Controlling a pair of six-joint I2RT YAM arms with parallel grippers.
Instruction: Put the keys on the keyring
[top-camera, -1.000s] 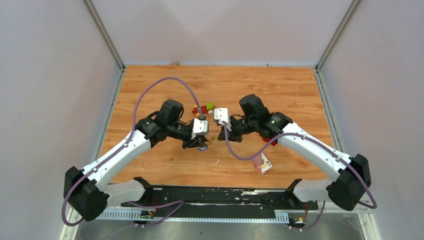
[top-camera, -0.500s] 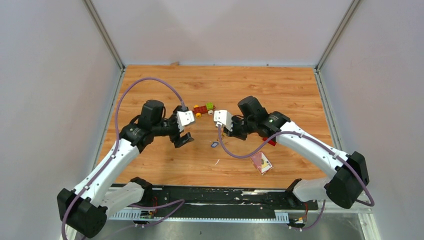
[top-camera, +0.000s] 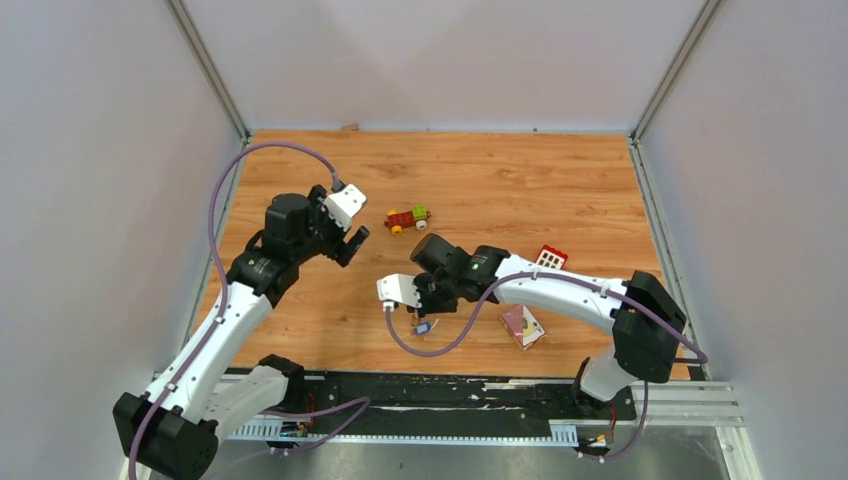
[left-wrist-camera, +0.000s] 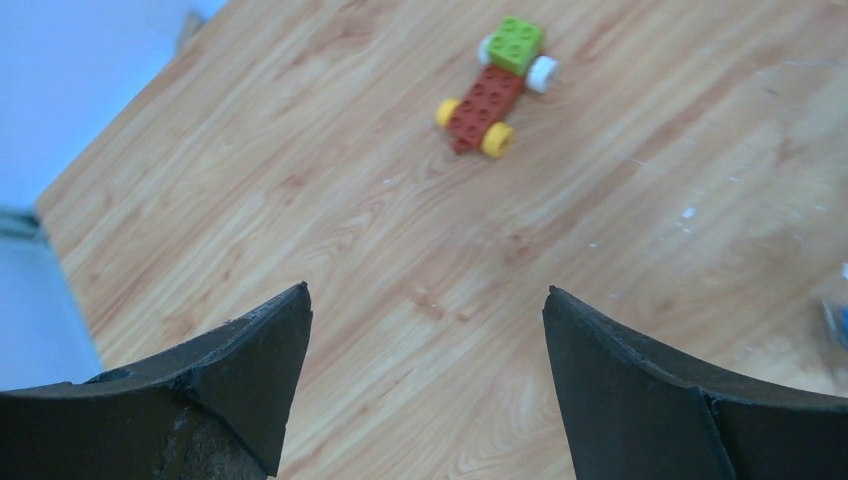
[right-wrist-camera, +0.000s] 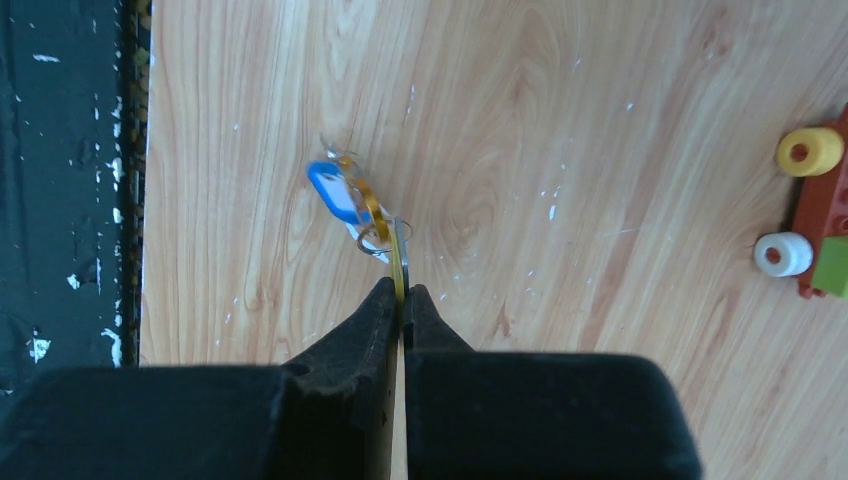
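Note:
In the right wrist view my right gripper is shut on the thin gold keyring, seen edge-on between the fingertips. The keys hang off its far end just above the wood: a blue key tag with a white label and, beside it, an orange-yellow key, joined through a small silver loop. The top view shows the same bunch below the right gripper, near the table's front edge. My left gripper is raised at the left, well apart from the keys. Its jaws stand wide open with only bare wood between them.
A red-and-green toy car sits mid-table, ahead of the left gripper. A red block with white squares lies behind the right forearm. A small pink card lies near the front right. The black front rail runs close to the keys.
The left gripper has opened, let go and drawn back a little to the left. The right arm has come down and a little toward the front, carrying the keyring and keys down near the front edge.

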